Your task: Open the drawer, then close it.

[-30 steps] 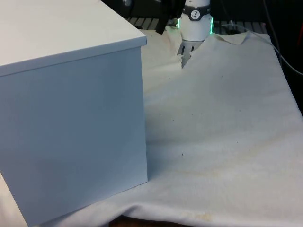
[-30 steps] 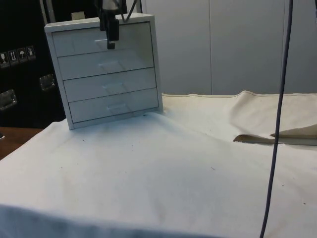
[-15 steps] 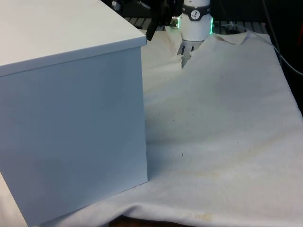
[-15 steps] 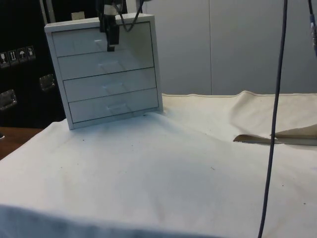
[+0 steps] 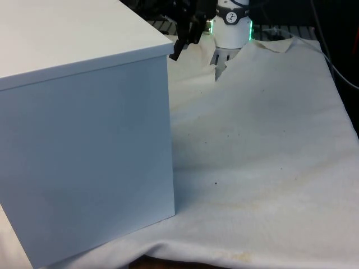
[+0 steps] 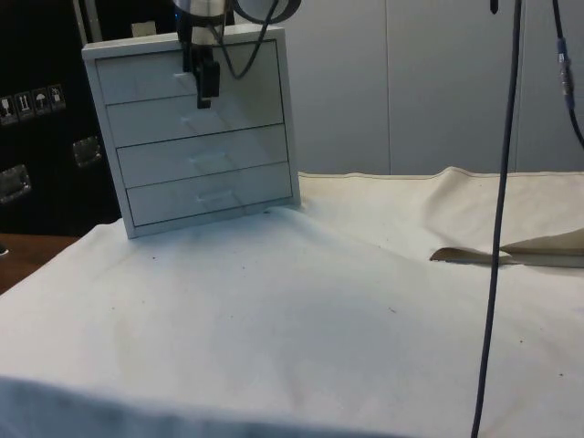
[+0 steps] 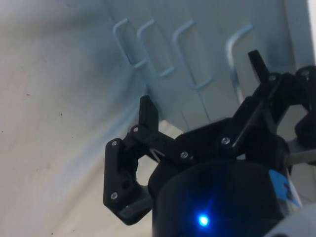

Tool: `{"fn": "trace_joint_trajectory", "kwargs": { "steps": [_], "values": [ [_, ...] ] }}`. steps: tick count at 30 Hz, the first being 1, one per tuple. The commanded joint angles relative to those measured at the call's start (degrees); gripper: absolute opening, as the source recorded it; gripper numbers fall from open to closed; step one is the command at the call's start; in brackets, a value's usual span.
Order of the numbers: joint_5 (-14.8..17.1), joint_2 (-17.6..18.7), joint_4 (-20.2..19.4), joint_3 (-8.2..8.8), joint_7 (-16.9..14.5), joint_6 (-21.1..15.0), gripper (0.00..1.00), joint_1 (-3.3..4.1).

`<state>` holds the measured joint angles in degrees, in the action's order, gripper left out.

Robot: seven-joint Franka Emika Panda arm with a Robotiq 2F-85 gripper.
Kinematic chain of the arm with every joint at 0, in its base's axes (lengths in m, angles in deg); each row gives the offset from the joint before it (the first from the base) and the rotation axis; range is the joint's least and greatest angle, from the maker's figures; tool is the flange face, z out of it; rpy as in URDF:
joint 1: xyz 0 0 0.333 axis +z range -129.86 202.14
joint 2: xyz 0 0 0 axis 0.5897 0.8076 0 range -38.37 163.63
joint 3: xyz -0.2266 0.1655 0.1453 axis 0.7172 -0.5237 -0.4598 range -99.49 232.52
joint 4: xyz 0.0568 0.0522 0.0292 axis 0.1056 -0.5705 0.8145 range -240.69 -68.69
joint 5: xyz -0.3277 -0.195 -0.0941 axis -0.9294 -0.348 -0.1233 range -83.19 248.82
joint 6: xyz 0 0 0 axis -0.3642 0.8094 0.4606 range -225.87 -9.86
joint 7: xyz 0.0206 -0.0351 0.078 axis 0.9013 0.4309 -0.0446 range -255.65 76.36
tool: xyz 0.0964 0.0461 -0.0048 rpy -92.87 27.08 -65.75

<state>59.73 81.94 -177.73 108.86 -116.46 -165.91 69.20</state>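
A white chest of drawers (image 6: 196,137) stands on the cloth with four drawers, all shut. In the front view it turns one plain side and its top to the camera. My black gripper (image 6: 204,96) hangs close before the top drawer (image 6: 146,78), near that drawer's lower edge. It also shows at the chest's far top corner (image 5: 176,51). In the wrist view the gripper (image 7: 202,89) is open with nothing between its fingers. Four bar handles line up there, and the top drawer's handle (image 7: 236,52) lies close beside one fingertip (image 7: 256,60).
White cloth (image 6: 301,310) covers the table in front of the chest, with a raised fold at the side view's right (image 6: 511,251). A dark cable (image 6: 497,228) hangs down through the side view. The chest blocks the front view's left half.
The gripper has come down a little and moved closer to the chest's top drawer front. The drawers have stayed shut.
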Motion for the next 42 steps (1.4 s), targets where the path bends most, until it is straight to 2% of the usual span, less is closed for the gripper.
{"fn": "trace_joint_trajectory", "kwargs": {
  "steps": [1, 4, 5, 6, 9, 13, 14, 15, 23, 24, 25, 30, 31, 32, 33, 34, 38, 41, 42],
  "values": [
    [-0.92, 0.0, -0.06, 0.63, 0.0, -0.86, 1.0, 0.06],
    [-0.97, 0.06, 0.0, 1.15, -0.63, -0.97, 1.0, 0.11],
    [0.0, 0.0, 0.0, 0.63, -0.86, -0.17, 1.0, 0.0],
    [-1.09, 0.17, 0.06, 1.38, -0.92, -1.15, 1.0, 0.0],
    [-1.2, 0.4, 0.11, 1.55, -0.97, -1.38, 1.0, 0.0],
    [-1.6, 0.86, 0.11, 1.49, -0.46, -1.95, 1.0, 0.11],
    [-0.63, 0.11, -0.11, 0.8, -1.15, -0.46, 1.0, 0.06],
    [-2.01, 1.2, 0.06, 1.49, 0.11, -2.29, 1.0, 0.23],
    [-6.42, 2.01, -0.06, 1.49, 4.87, -3.09, 1.0, 0.74],
    [-5.67, 1.43, -0.4, 0.74, 4.24, -2.29, 1.0, 0.4],
    [-6.88, 2.12, 0.0, 1.55, 5.39, -3.21, 1.0, 0.8],
    [-9.8, 2.06, -0.06, 1.95, 7.96, -3.44, 1.0, 1.2],
    [-11.23, 1.95, -0.11, 2.06, 9.22, -3.5, 1.0, 1.26],
    [-11.97, 1.89, -0.11, 2.12, 9.85, -3.55, 1.0, 1.26],
    [-11.0, 1.55, -0.34, 0.92, 9.11, -2.58, 1.0, 0.57],
    [-12.78, 1.78, -0.17, 2.12, 10.54, -3.55, 1.0, 1.26],
    [-15.81, 1.32, -0.46, 1.83, 13.18, -3.32, 1.0, 1.09],
    [-16.96, 1.15, -0.57, 1.72, 14.15, -3.27, 0.89, 0.97],
    [-15.87, 1.15, -0.57, 0.97, 13.41, -2.64, 0.83, 0.57]
  ]
}}
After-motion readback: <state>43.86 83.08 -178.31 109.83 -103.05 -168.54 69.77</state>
